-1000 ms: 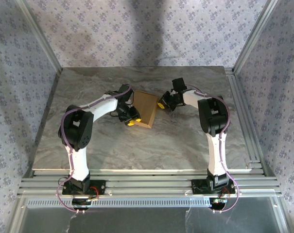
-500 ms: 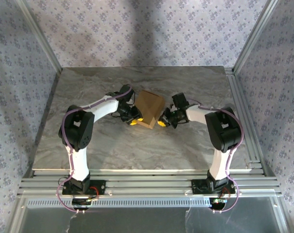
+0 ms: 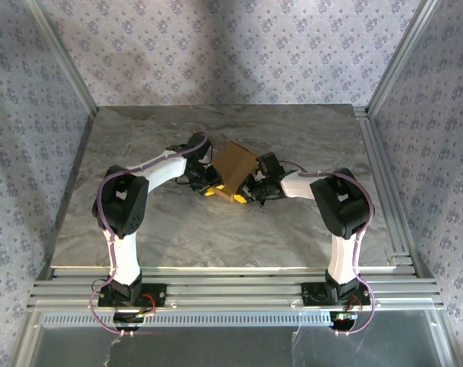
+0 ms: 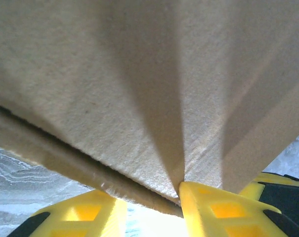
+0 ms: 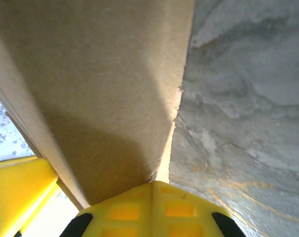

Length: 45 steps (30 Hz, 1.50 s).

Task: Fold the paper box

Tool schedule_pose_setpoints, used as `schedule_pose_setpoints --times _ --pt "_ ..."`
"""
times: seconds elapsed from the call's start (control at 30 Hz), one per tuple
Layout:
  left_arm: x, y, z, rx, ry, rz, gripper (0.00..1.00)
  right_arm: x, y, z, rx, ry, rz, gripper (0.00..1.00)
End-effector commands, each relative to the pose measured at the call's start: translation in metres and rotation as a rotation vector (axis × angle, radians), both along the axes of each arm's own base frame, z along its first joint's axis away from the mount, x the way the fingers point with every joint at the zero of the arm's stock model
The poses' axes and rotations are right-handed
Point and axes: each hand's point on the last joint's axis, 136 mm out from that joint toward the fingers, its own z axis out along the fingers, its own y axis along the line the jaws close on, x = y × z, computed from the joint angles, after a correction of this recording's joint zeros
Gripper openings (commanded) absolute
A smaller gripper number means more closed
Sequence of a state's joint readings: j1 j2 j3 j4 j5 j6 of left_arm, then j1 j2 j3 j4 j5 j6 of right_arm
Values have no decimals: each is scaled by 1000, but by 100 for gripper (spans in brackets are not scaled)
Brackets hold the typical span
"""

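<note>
Right hand [image 3: 249,196] swung inward, clamping the paper box [image 3: 237,162] the left hand [image 3: 210,189] also grips, above the table [image 3: 292,229].

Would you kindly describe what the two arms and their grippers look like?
Both arms, left arm and right arm, have white link shells with black joint housings and purple cables looped alongside. The left gripper and right gripper carry yellow fingers with black patches near their bases.
</note>
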<state>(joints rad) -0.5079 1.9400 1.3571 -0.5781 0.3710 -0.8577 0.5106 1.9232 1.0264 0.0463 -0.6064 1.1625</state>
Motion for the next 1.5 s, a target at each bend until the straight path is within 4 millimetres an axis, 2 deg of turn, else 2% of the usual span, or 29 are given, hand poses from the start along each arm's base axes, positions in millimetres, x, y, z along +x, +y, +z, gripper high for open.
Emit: schedule_pose_setpoints --times 0.0,0.1,0.2,0.27,0.43,0.5,0.6,0.67,0.73,0.87,1.0,1.13,1.23,1.47 --pt "-26 -6 -23 15 87 -31 35 15 14 3 49 -25 -30 5" --pt "-26 -4 -21 18 85 -27 34 10 8 5 40 -32 -38 4" --pt "-22 -3 -10 6 66 -11 35 1 -1 6 25 -39 -39 4" --pt "-16 -4 4 -15 39 12 38 -3 -7 4 16 -35 -41 4" --pt "0 -3 59 -63 -52 29 46 -6 -18 -4 7 -12 -35 4" --pt "9 5 72 -71 -82 42 47 -5 -19 -3 9 -14 -24 4" --pt "24 42 75 -6 -95 82 47 -1 -17 2 6 -25 -7 4" --pt "41 66 69 34 -110 90 48 1 -17 3 -1 -24 -2 4" --pt "60 79 54 66 -108 66 47 2 -16 3 -1 -23 -3 4" --pt "93 72 39 88 -164 -42 47 2 -16 0 -4 -13 -1 4" --pt "115 52 25 17 -203 -99 47 4 -17 -2 -8 -8 -8 4" --pt "114 27 16 -54 -197 -140 47 7 -18 -1 -7 -9 -9 4" --pt "108 23 10 -92 -183 -105 44 8 -21 -1 -5 -10 -14 4" --pt "69 16 -13 -135 -101 -71 36 19 -11 1 71 -27 -37 4"
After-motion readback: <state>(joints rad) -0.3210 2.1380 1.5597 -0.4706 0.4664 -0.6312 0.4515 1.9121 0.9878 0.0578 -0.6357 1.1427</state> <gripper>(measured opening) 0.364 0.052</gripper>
